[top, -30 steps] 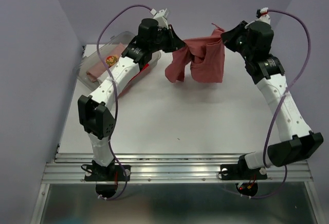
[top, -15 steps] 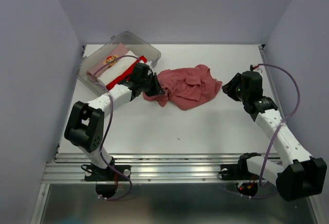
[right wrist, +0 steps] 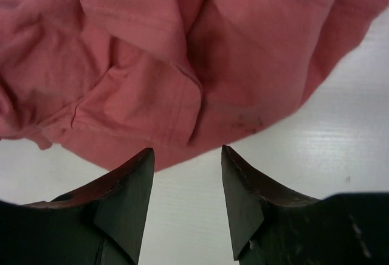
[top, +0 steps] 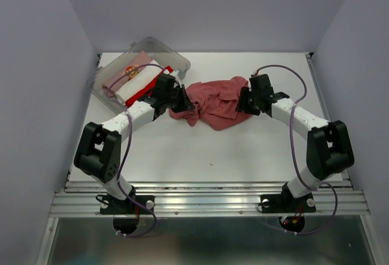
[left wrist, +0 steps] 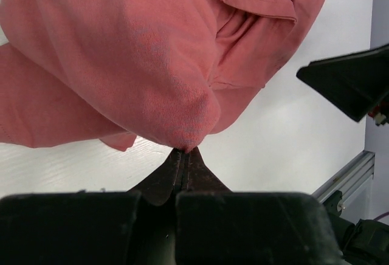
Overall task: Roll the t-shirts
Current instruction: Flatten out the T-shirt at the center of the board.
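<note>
The brick-red t-shirt (top: 216, 108) lies crumpled on the white table, mid-back. My left gripper (top: 184, 102) is at its left edge, shut, with a fold of the cloth (left wrist: 134, 52) pinched at its fingertips (left wrist: 184, 151). At the shirt's right edge my right gripper (top: 243, 103) stands open; its fingers (right wrist: 187, 152) are over the hem (right wrist: 182, 52), with the cloth's edge between them. Pink (top: 121, 76), white (top: 141, 84) and bright red (top: 155, 87) rolled t-shirts lie in the tub.
The clear plastic tub (top: 159, 46) stands at the back left corner, close behind the left arm's wrist. Purple walls close in the table on three sides. A metal rail (top: 206, 201) runs along the near edge.
The shirt, held up between both grippers a second ago, now lies on the table. The right gripper let go, opened and came back to the shirt's right edge. The left gripper stayed shut.
</note>
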`<move>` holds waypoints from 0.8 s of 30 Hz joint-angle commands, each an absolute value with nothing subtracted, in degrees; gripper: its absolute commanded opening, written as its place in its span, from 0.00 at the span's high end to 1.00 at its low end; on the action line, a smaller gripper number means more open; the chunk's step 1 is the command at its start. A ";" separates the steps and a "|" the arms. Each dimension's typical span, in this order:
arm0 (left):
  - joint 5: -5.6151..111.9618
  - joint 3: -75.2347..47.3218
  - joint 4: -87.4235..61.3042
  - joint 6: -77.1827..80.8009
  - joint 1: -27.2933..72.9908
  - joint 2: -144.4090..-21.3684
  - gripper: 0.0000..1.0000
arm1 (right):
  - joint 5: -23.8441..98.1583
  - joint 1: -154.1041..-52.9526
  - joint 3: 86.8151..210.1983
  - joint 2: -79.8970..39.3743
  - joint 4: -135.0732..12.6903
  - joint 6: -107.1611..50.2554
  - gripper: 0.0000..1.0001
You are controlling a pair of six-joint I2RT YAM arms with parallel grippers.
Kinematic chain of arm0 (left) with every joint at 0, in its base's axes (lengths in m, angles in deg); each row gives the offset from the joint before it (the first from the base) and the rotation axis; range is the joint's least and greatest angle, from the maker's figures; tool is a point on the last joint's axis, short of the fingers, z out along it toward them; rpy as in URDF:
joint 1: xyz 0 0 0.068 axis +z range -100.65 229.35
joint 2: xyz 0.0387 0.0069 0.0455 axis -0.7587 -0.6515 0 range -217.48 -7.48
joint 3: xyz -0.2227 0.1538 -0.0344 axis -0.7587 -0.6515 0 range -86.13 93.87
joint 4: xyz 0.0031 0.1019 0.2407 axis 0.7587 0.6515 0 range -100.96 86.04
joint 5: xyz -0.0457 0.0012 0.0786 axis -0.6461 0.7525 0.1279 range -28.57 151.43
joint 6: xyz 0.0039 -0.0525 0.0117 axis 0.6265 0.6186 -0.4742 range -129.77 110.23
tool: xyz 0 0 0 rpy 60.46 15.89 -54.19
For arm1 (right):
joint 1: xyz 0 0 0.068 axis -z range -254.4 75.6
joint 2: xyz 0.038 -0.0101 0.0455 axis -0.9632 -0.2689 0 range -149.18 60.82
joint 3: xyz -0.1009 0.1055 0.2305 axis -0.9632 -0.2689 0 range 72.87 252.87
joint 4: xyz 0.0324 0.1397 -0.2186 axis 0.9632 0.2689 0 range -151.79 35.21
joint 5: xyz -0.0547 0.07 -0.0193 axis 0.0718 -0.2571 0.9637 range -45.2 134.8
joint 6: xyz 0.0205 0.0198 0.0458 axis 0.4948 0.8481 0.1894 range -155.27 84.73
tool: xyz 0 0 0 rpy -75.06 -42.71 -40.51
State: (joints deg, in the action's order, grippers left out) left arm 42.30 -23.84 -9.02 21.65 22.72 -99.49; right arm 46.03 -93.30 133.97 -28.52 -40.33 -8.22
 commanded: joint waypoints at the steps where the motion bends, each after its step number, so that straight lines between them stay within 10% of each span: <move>1: 43.24 -22.58 -9.55 20.46 22.45 -96.34 1.00 | 48.67 -93.39 141.16 -33.91 -42.88 -13.64 0.46; 10: 43.24 -22.14 -9.37 20.73 22.45 -96.08 1.00 | 50.34 -93.39 150.65 -45.08 -42.98 -14.53 0.48; 13: 43.42 -21.79 -9.11 20.64 22.45 -95.90 1.00 | 49.64 -93.39 151.71 -46.84 -44.21 -13.65 0.59; 17: 44.20 -19.69 -7.45 20.03 22.37 -95.73 1.00 | 52.95 -93.39 151.80 -44.57 -44.30 -10.76 0.99; 24: 48.33 -7.76 0.11 15.90 22.63 -95.37 1.00 | 60.95 -90.23 152.14 -25.95 -43.16 -10.48 0.99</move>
State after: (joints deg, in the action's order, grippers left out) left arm 45.56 -16.52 -2.53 19.29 22.72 -99.40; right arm 54.08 -92.82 149.03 -38.55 -41.10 -10.95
